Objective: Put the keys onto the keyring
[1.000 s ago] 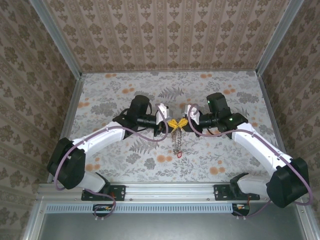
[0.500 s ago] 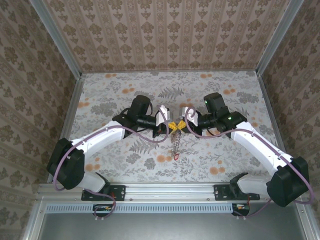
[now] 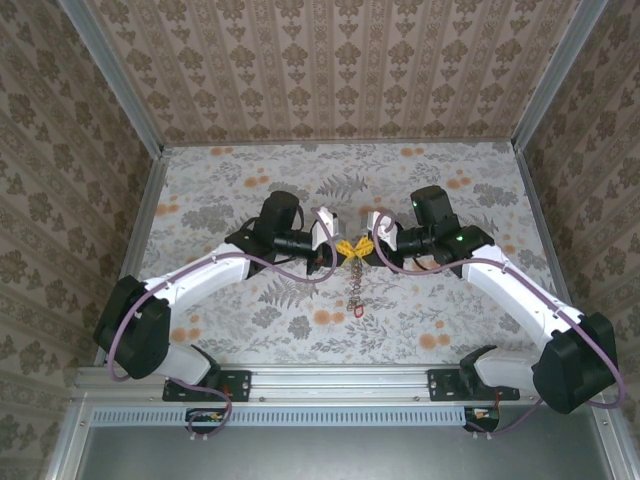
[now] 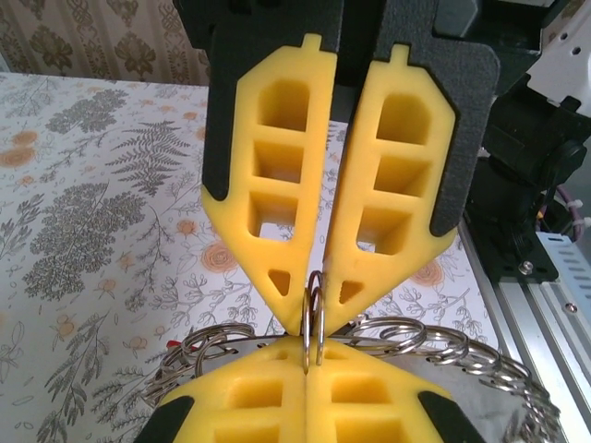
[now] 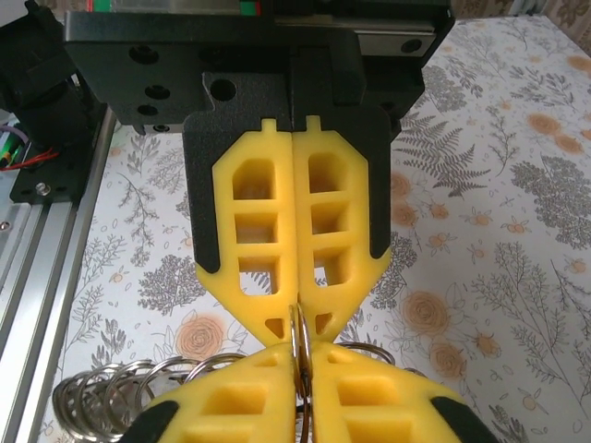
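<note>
Left gripper (image 5: 297, 323): clenched; its yellow fingers press flat together with a thin wire pinched at the tips.
Right gripper (image 4: 313, 318): open around the same wire; its jaws stand a sliver apart, one tip on each side.
Meeting point: the two grippers face each other tip to tip above the middle of the table, nearly touching.
Keyring (image 4: 312, 293): held off the table, edge-on between both pairs of fingertips. It shows as a doubled wire loop in the narrow gap.
Chain (image 4: 434, 346): round metal rings linked one to the next. In the wrist views they look like a row of wire loops curving out to either side behind the fingers. Their round shapes are plain to see.
Hanging part: in the top view a thin grey string of pieces drops from the grip toward the near edge.
Red tag (image 3: 358, 313): at the low end of that string, just above or on the table; contact cannot be told.
Obstructions: the yellow fingers cover most of the keyring, and each wrist camera's own fingers hide its lower half.
Table (image 3: 230, 195): covered in a pale floral and fern print.
Rail (image 3: 340, 383): aluminium, along the near edge, carrying both arm bases.
Enclosure walls (image 3: 330, 60): patterned paper on three sides, with metal corner posts. Inside stand the two arms and the held keyring.
</note>
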